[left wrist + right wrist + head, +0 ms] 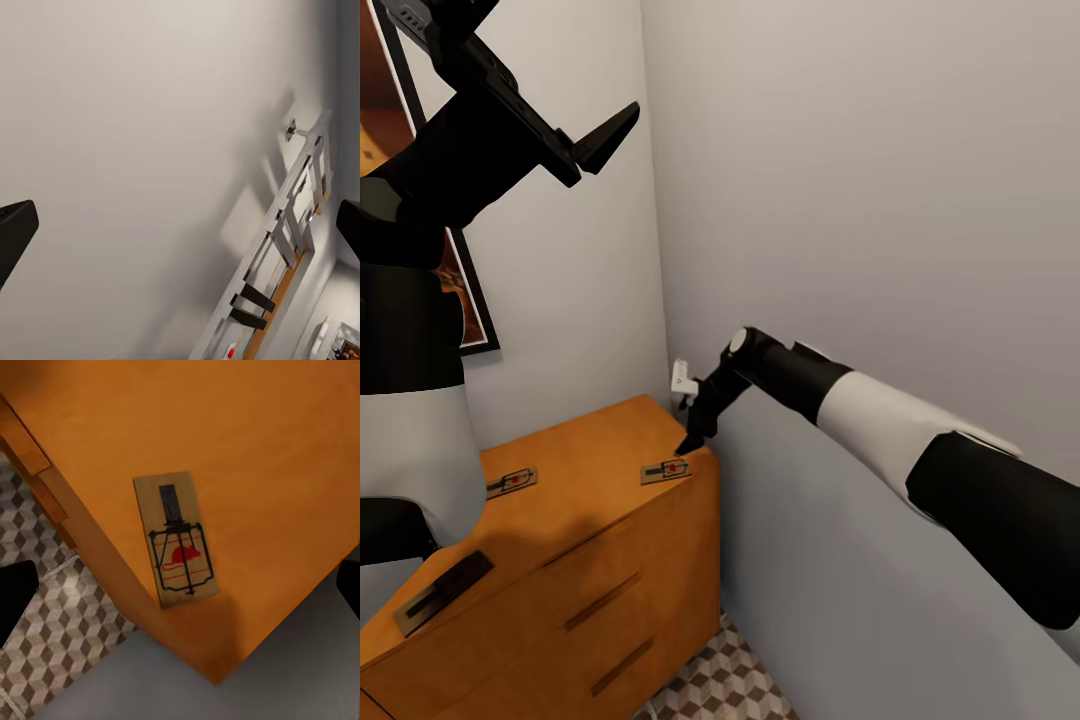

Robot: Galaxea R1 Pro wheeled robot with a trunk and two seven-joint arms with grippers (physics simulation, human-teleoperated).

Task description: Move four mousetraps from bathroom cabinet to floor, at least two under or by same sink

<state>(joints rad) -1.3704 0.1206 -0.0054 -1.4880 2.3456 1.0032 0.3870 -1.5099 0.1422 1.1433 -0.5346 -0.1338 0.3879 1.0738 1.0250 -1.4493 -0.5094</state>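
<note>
Long low orange-brown wooden cabinet (590, 500) with drawer fronts and bar handles, standing in the corner of two pale grey walls. On its top, three flat tan-brown rectangular mousetraps with black wire and a red mouse mark: one (666, 469) near the far right corner, close to the front edge; one (511, 483) further left, mid-top; one (442, 592) at the near left, shaded and darker.

Right gripper (690, 443), black, on a white-and-black arm: pointed down just above the corner mousetrap (175, 539), fingers spread wide to either side of it in the right wrist view, holding nothing.

Left gripper (588, 150), black: raised high beside the wall, fingers apart, nothing between them.

Bathroom floor (730, 685) of brown, beige and white cube-pattern tiles, showing below the cabinet's right end (60, 615).

Dark-framed picture (465, 290) on the left wall. Chrome ladder-style rail (289, 225) fixed to the wall, seen from the left wrist.
</note>
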